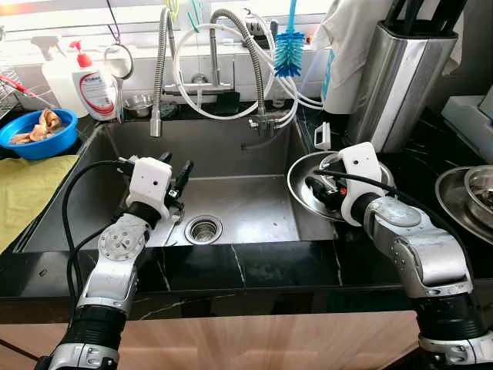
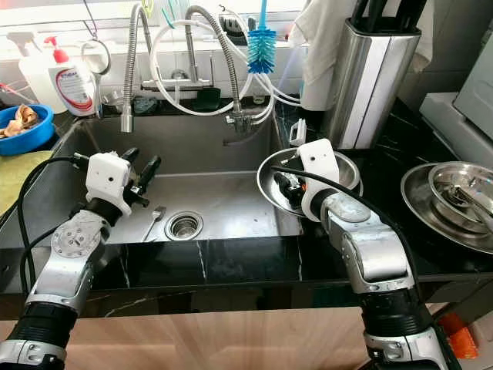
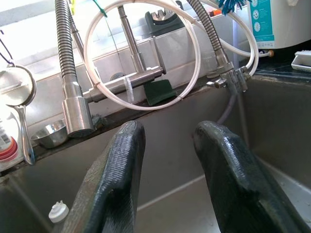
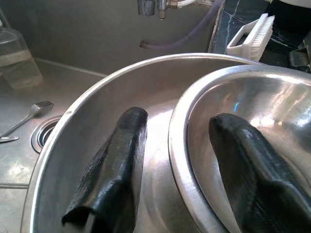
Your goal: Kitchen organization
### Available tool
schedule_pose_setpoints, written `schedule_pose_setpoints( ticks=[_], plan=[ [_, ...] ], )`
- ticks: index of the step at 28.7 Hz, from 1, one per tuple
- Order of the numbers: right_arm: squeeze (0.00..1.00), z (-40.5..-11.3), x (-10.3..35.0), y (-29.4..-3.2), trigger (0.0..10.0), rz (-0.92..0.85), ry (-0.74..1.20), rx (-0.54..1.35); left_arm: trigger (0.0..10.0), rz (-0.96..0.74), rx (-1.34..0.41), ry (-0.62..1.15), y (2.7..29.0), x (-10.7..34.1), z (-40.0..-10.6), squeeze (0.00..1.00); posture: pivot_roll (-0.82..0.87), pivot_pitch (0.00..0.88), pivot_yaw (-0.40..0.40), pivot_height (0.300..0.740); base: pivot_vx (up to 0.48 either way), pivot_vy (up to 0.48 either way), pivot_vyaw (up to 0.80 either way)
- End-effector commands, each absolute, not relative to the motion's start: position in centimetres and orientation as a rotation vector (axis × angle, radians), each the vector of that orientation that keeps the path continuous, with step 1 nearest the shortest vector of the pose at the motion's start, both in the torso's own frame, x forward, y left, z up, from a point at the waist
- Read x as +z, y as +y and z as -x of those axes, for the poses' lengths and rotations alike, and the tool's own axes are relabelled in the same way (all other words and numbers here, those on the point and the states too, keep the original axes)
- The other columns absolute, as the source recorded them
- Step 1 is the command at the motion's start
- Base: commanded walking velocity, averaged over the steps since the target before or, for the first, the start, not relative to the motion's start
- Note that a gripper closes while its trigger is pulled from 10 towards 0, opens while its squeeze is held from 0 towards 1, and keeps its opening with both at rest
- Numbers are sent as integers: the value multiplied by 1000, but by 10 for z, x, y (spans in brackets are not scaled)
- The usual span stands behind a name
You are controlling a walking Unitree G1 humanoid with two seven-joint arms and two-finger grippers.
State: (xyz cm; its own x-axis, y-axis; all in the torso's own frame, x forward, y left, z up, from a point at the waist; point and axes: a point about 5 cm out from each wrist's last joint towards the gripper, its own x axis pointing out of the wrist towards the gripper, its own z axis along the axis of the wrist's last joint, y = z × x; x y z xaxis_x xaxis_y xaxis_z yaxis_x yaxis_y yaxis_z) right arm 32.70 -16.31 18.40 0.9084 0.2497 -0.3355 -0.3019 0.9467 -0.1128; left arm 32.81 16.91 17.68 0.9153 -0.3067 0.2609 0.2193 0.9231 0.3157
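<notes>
Sink (image 1: 254,196): steel basin set into the black desk (image 1: 246,266), with a fork (image 2: 152,221) lying beside the drain (image 1: 203,228).
Large bowl (image 4: 92,121): sits at the sink's right edge, a smaller bowl (image 4: 252,97) nested inside it.
Right pincer (image 4: 180,160): spread, fingers straddling the small bowl's rim, one inside and one outside; closing should grip it.
Left pincer (image 3: 170,160): spread and empty, hovering over the basin, fork just below and to its right.
</notes>
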Motion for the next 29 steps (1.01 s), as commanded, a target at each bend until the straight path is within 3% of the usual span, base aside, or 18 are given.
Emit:
schedule_pose_setpoints(
  ticks=[1,19,29],
  plan=[
    [0,-329,186,-164,0,169,327,277,10000,-272,-274,-303,171,178,-330,0,-84,0,47,740,0,0,0],
    [0,-331,193,-168,0,164,290,247,10000,-265,-246,-279,176,178,-334,0,-82,0,49,740,0,0,0],
    [0,-332,214,-173,0,139,172,187,10000,-233,-227,-277,178,180,-335,0,-82,0,49,740,0,0,0]
  ],
)
